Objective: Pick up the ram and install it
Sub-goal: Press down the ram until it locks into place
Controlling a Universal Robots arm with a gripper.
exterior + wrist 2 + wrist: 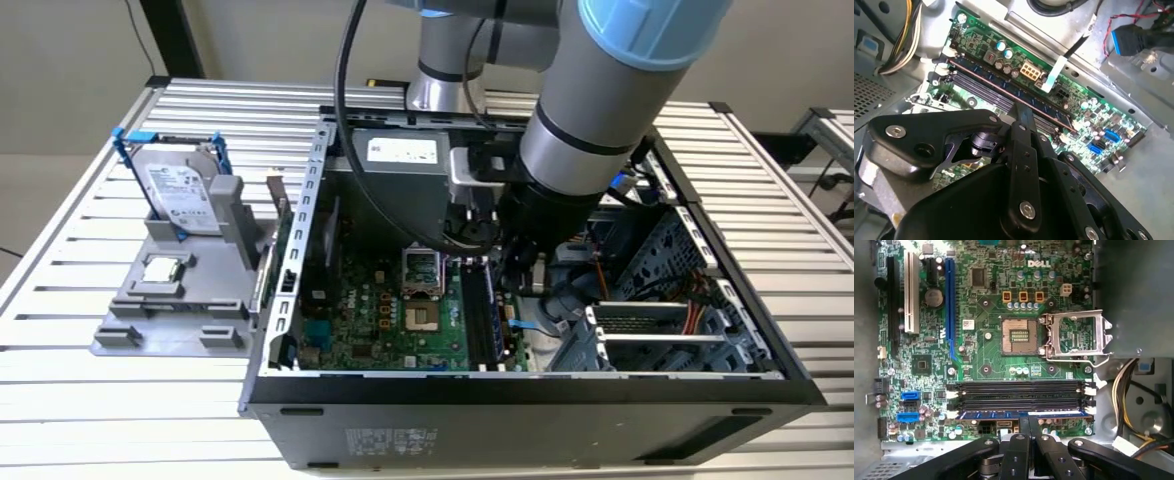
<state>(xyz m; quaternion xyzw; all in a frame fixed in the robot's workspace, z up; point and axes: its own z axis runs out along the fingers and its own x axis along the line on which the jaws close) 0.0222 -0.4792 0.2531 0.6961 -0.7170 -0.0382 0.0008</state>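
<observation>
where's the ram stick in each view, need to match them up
Exterior view: the ram stands in the slots right of the CPU socket, under the arm.
First wrist view: the ram lies in the slot nearest the gripper, below the socket.
Second wrist view: the ram runs diagonally ahead of the gripper.
Shared landmark: the black memory slots.

The thin, long blue-green circuit-board ram stick [1021, 415] stands on edge, lying lengthwise in the memory slot nearest the jaws, its middle pinched between the closed black jaws while both ends reach out well past them to either side, level along the slot [1019, 97].
</observation>
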